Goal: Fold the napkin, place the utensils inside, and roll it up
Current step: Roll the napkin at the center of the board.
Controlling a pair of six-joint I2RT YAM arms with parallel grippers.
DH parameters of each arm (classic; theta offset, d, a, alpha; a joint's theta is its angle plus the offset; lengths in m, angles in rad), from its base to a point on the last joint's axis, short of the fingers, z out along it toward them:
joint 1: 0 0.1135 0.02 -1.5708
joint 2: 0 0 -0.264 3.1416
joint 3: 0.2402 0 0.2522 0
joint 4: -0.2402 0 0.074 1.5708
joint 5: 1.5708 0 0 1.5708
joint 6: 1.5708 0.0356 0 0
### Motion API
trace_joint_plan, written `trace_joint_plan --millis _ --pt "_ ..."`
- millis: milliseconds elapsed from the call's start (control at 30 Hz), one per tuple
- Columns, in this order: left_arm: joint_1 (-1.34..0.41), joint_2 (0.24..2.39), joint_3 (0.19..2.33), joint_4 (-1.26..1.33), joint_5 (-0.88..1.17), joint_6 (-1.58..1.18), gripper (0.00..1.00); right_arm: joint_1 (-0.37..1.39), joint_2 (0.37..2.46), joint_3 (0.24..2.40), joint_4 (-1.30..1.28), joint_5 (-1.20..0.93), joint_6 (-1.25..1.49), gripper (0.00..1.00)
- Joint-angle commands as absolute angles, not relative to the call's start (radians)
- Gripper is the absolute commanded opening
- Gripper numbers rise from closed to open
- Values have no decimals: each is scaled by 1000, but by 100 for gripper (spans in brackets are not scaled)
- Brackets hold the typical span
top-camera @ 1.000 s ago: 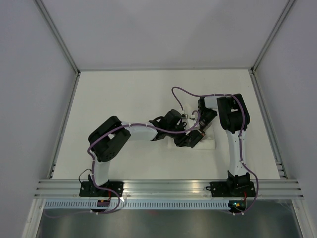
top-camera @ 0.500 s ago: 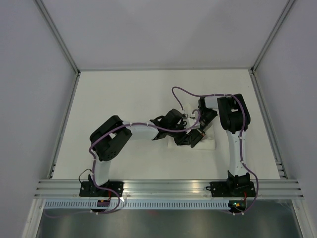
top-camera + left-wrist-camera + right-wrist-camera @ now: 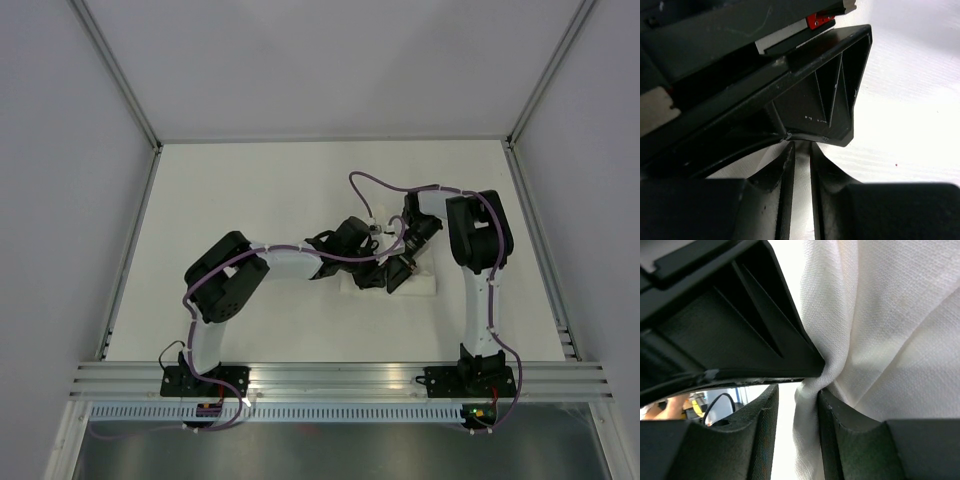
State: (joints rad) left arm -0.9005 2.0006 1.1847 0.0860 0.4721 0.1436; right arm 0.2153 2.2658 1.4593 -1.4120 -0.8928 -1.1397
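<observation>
The napkin (image 3: 421,287) lies as a small folded white bundle on the table in the top view. Both grippers meet over its left half. My left gripper (image 3: 373,277) is shut on a fold of the napkin (image 3: 905,100); cloth fills the thin gap between its jaws (image 3: 801,167). My right gripper (image 3: 394,273) stands narrowly open (image 3: 797,400), with a bunched fold of the napkin (image 3: 890,315) against its right finger and a bright gap beside it. Each wrist view shows the other gripper's black ribbed finger close in front. The utensils are hidden.
The white table (image 3: 250,200) has an aluminium rail (image 3: 340,375) along its near edge and grey walls on three sides. Purple cables (image 3: 372,186) loop over both arms above the napkin.
Both grippers and the napkin bundle have shifted slightly to the right and away from the near edge. The right arm's elbow has moved a little right.
</observation>
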Motion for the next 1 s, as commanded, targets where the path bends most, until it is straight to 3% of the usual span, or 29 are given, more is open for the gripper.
trace_joint_plan --millis 0,633,967 --pt "-894 2045 1181 35 420 123 23 201 2198 1459 -1302 -891 -1184 42" --pt "-893 2066 1198 40 448 109 22 48 2089 1542 -1273 -971 -1091 47" --pt "-887 2088 1242 6 488 84 21 -135 1902 1434 -1062 -1035 -936 49"
